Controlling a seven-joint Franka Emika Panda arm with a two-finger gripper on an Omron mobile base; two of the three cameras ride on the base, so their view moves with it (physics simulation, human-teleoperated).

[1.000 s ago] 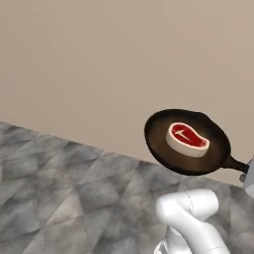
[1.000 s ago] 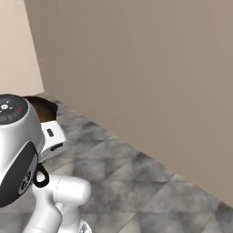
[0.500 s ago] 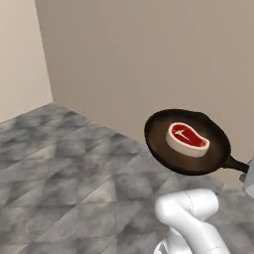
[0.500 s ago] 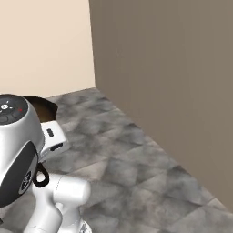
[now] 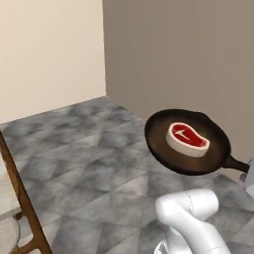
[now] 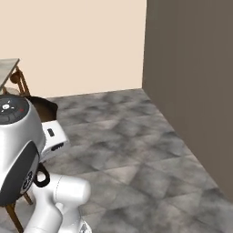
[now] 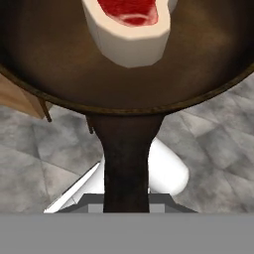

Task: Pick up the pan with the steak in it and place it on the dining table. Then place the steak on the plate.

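Note:
The dark round pan (image 5: 188, 143) hangs in the air above the floor, level, with the red steak (image 5: 187, 138) and its cream fat rim lying near its middle. The long black handle (image 5: 237, 163) runs right to my gripper (image 5: 246, 171) at the picture's edge, which is shut on it. In the hand view the handle (image 7: 126, 168) runs from the bottom edge up to the pan (image 7: 59, 59), with the steak (image 7: 130, 27) at the top. From the right base view a slice of the pan (image 6: 43, 107) peeks out behind my arm. The plate is out of view.
Grey marbled floor tiles (image 5: 74, 149) spread below. A cream wall (image 5: 49, 49) meets a darker taupe wall (image 5: 188, 54) at a corner ahead. A wooden frame (image 5: 20, 198) stands at lower left; a pale slab on wooden legs (image 6: 10, 69) shows at upper left.
The whole picture has shifted, so the base has turned: the wall corner and the wooden furniture came into view. The pan with the steak keeps its place relative to the cameras.

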